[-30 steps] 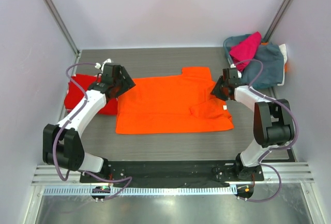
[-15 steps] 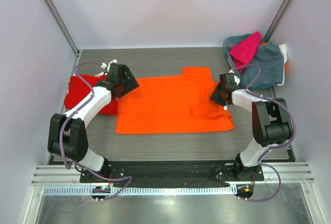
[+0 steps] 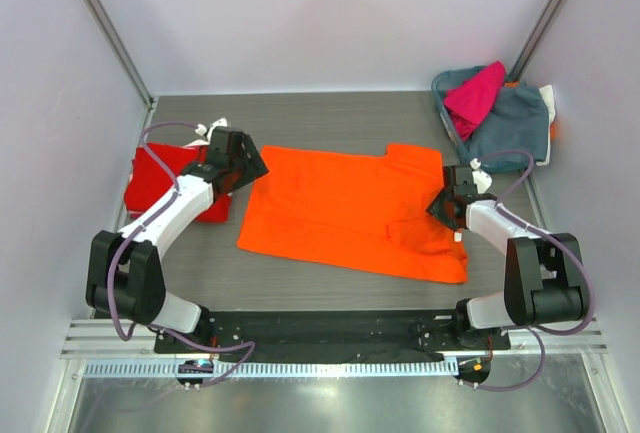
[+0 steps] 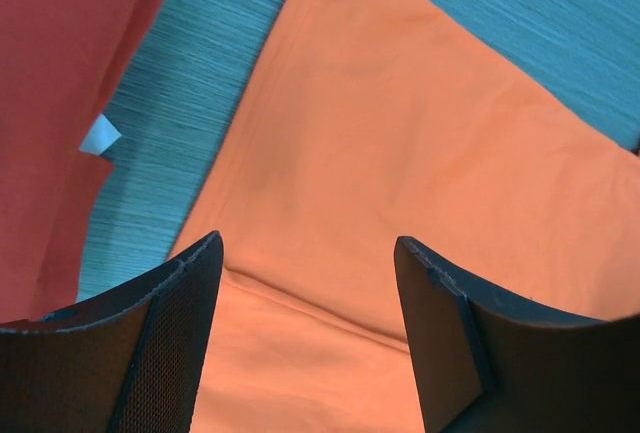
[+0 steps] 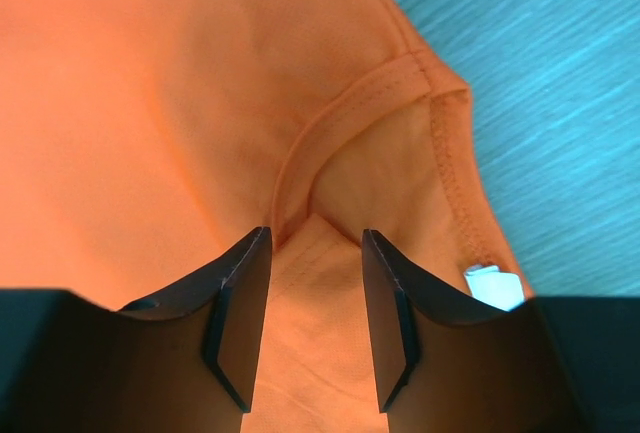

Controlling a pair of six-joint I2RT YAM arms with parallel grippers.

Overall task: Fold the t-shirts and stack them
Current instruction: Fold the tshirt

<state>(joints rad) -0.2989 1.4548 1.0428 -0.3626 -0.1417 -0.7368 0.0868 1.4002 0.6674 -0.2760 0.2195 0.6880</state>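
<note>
The orange t-shirt point(image 3: 340, 208) lies spread flat mid-table, skewed, with its right edge near the front. My right gripper point(image 3: 442, 203) is at its collar; in the right wrist view the jaws point(image 5: 316, 235) are open around a raised fold of orange fabric point(image 5: 150, 103) beside the neckline. My left gripper point(image 3: 248, 161) is open over the shirt's far left corner, and orange cloth point(image 4: 400, 133) lies under its spread fingers point(image 4: 308, 243). The red t-shirt point(image 3: 160, 168) lies folded at the left, also in the left wrist view point(image 4: 50, 73). The magenta t-shirt point(image 3: 475, 91) is in the far right pile.
A grey-blue cloth point(image 3: 510, 128) lies heaped under the magenta shirt in the far right corner. Pale walls enclose the table on three sides. A black rail point(image 3: 330, 328) runs along the near edge by the arm bases.
The orange shirt slid right and turned clockwise, its right side drawn toward the front with my right gripper. My left gripper stayed near the shirt's far left corner.
</note>
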